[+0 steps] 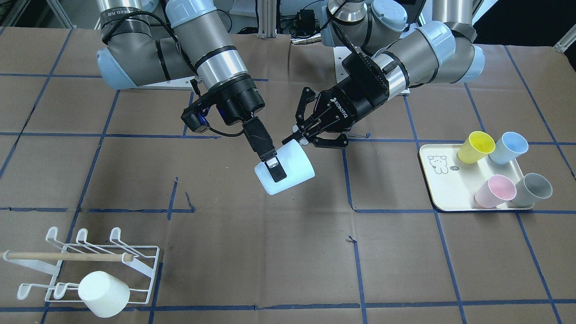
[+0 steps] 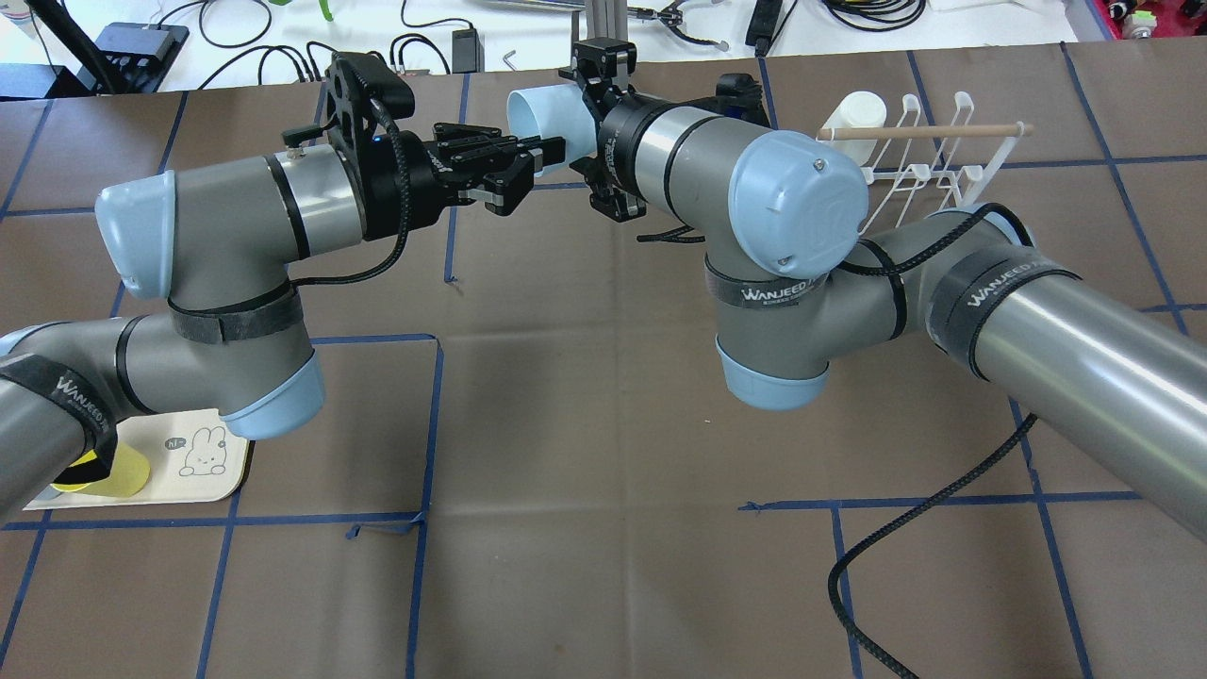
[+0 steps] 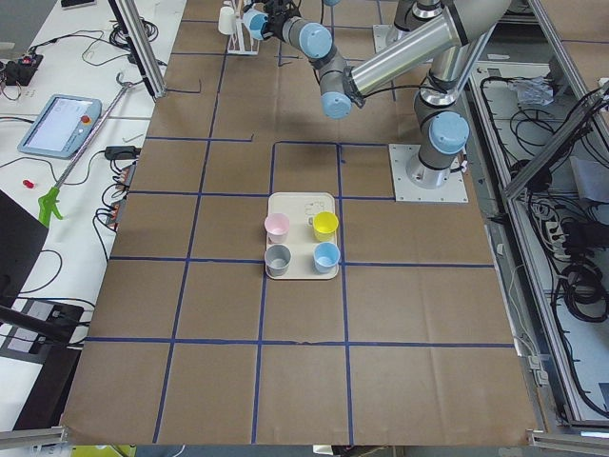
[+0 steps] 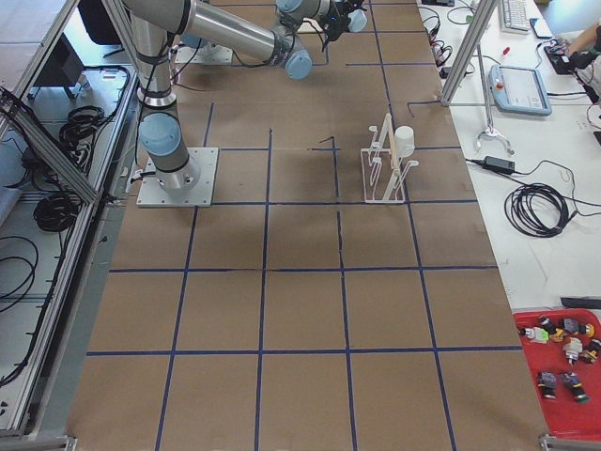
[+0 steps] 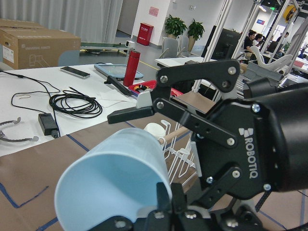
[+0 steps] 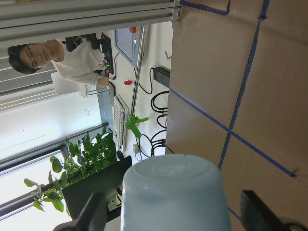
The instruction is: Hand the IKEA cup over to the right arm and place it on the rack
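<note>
centre frame | left gripper clamps ikea cup (image 1: 294,164) | right gripper spread around it | risk: withdrawal snags rim, cup slips

You see the pale blue cup (image 1: 297,165) held above the table (image 1: 270,252), the left gripper with its jaws clamped across the cup's wall and the right gripper with its jaws spread around the cup. Well apart from that cup, the rack (image 1: 135,265) with a white cup (image 1: 103,293) sits nearer you on the robot's right. The cream tray (image 1: 443,189) sits on its left.
</note>
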{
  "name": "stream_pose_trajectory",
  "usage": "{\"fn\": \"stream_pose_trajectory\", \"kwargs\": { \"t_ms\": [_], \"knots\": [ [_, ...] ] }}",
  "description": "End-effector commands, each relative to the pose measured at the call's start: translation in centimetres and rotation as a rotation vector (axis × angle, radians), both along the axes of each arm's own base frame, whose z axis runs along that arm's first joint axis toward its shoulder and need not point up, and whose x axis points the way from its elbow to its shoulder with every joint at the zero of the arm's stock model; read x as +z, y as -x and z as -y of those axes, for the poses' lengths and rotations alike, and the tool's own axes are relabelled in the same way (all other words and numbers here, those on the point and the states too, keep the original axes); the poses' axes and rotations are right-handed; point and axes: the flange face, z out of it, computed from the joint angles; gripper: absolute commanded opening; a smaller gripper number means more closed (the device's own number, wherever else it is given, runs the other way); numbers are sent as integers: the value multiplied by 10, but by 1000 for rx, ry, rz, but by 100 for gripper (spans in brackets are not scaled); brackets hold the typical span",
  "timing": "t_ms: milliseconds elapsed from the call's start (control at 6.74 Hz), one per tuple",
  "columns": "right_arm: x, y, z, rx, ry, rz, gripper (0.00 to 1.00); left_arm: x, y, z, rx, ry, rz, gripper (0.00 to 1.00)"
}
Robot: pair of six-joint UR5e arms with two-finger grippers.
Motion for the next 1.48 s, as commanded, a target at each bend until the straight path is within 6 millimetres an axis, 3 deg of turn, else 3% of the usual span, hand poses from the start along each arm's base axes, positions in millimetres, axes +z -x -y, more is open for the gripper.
{"fn": "stream_pose_trajectory", "kwargs": {
  "t_ms": [0,148,297,445,594,1039,1188,1336],
  "knots": [
    [0,-2,-1,8,-1,2,51,1,0,-1,1,3,1,4],
    [0,-2,-1,8,-1,2,43,4,0,-1,2,10,3,11],
    [0,-2,-1,9,-1,3,41,9,-1,-2,9,21,9,39],
    [0,-1,0,7,-1,3,41,8,-1,1,14,11,4,83],
    [0,-1,0,7,-1,3,40,8,-1,0,26,-15,-13,99],
    [-3,7,8,-6,7,-10,31,9,-20,4,69,-19,-13,99],
    [-4,25,21,-32,22,-25,31,12,-53,11,133,-7,-14,99],
    [-1,58,39,-44,81,-106,31,14,-81,18,190,-1,-15,99]
  ]
}}
